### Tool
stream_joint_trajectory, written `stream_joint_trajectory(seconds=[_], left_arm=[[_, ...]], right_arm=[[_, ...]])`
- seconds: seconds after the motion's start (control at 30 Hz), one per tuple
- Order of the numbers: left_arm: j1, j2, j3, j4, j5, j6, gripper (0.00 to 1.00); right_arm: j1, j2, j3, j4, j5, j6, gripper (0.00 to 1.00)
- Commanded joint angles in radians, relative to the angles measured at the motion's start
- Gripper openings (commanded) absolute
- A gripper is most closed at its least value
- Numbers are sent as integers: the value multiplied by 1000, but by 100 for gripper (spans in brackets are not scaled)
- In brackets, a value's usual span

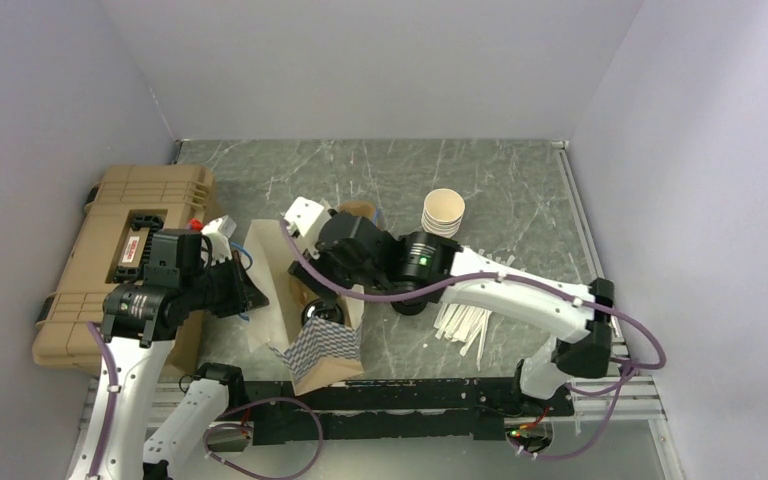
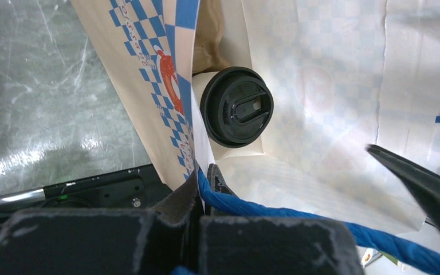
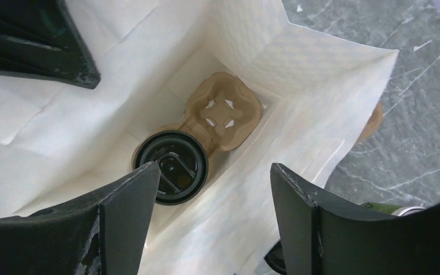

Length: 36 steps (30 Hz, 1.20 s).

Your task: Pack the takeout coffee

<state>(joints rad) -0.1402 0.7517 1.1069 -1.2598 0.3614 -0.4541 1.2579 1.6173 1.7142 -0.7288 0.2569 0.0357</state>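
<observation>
The right gripper is seen hanging over the mouth of the paper bag, jaws spread wide, nothing caught between them. Straight below, at the bottom of the bag, the takeout coffee is spotted standing upright with its black lid on. It is seated in one pocket of a brown cardboard cup carrier. From the left wrist view the same lid is picked out, pressed close to the bag's inner wall.

Over to the left gripper: it is clamped tight on the bag's rim, and a blue handle is seen running out from right beside the pinch.

Pulling back to the top view, the bag is found upright on the grey marbled table, between the two arms. A stack of lidless cups is set well apart behind the right arm. White sticks are scattered beside that arm, and a tan case is parked at the left edge.
</observation>
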Motion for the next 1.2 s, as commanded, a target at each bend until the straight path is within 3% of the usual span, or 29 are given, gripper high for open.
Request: stream_joint_trajectory(seconds=[0.0, 0.43, 1.17], left_arm=[[-3, -31, 50, 119, 0, 61, 0], [-4, -163, -13, 338, -68, 139, 0], [-4, -334, -183, 612, -79, 205, 0]], right_arm=[[-3, -146, -42, 113, -8, 1, 73], [-1, -630, -386, 526, -123, -62, 77], [-2, -865, -637, 445, 36, -18, 77]])
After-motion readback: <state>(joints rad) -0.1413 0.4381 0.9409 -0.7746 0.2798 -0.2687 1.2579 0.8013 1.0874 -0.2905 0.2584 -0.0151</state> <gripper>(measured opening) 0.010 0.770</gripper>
